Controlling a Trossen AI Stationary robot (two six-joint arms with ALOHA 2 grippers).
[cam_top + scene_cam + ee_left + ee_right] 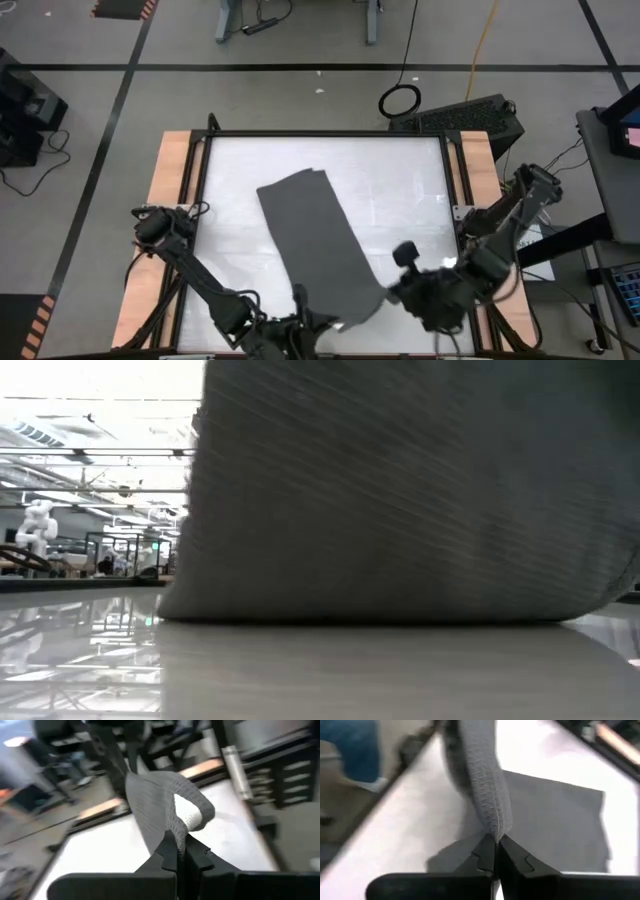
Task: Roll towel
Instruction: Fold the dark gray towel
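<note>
Towel [315, 240] lay diagonally across bench [410, 170], near end at 6 o'clock lifted. Left gripper [180, 851] and right gripper [496, 845] each had jaws clamped on near corners, likely to start roll.

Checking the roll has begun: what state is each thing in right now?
towel: spread diagonally across the table, near end lifted and curling over.
left gripper: shut on the towel's near edge.
right gripper: shut on the towel's near edge.
table: white top, partly covered.
</note>
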